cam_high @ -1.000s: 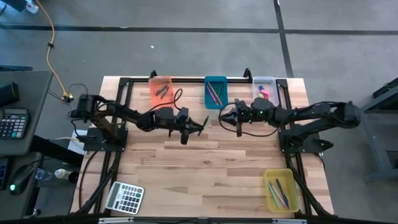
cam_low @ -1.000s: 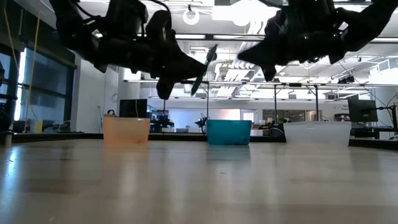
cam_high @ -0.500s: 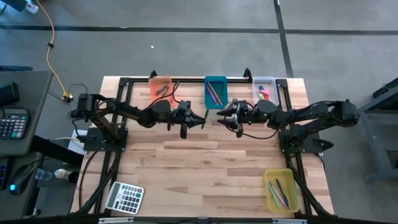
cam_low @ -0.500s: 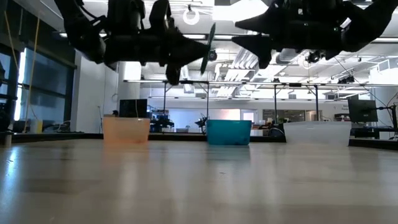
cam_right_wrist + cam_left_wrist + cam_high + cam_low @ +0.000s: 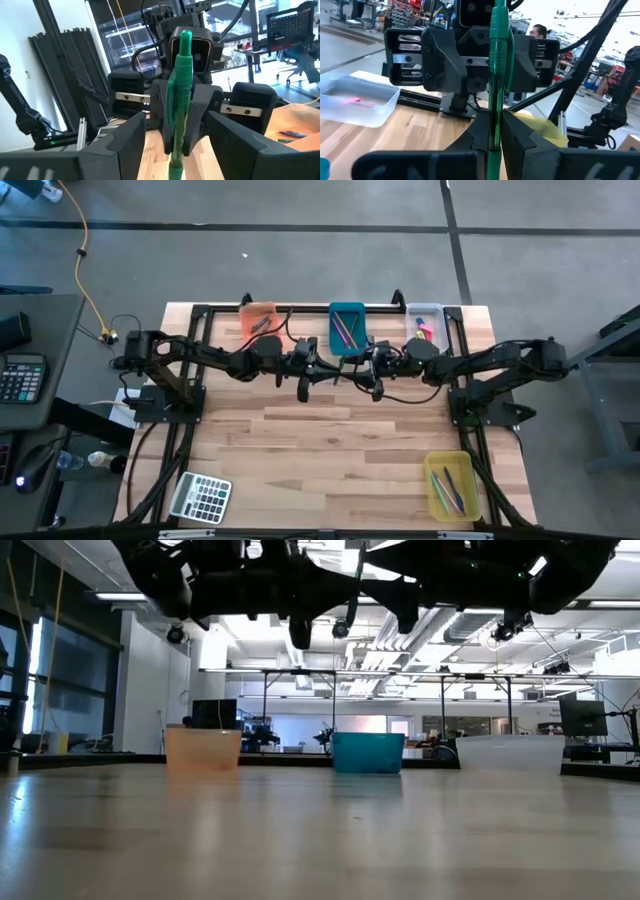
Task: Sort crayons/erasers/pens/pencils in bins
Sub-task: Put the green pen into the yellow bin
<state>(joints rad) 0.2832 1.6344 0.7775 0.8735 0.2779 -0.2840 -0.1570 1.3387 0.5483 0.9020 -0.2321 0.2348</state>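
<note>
**High view.** The two arms are meeting nose to nose above the far middle of the table [image 5: 330, 440], just in front of the teal bin [image 5: 347, 327]. The left gripper [image 5: 322, 368] is pinching a green pen [image 5: 336, 370], and the right gripper [image 5: 356, 367] is facing it with its fingers spread on either side of that pen; this reads as a hand-over in mid-air. The orange bin [image 5: 259, 319] is holding a few dark sticks, the teal bin thin coloured sticks, the clear bin [image 5: 425, 323] pink and yellow pieces, and the yellow bin [image 5: 449, 484], at the near right corner, several slim sticks. A calculator [image 5: 201, 497] is lying at the near left corner. No loose item is showing on the bare wood, so the sorting is judged nearly finished, with the pen as the last piece left to place.

**Low view.** Both arms are hanging as dark shapes well above the tabletop. The pen [image 5: 356, 585] is standing nearly upright between them. The orange, teal and clear bins are standing in a row at the far edge.

**Left wrist view.** The left fingers [image 5: 480, 135] are pressing together on the lower pen shaft [image 5: 497, 75]. The right gripper is waiting just behind it, jaws wide apart.

**Right wrist view.** The right fingers [image 5: 235, 145] are standing spread, not yet touching the pen [image 5: 181, 95]. The left gripper is clamping it from the opposite side.
</note>
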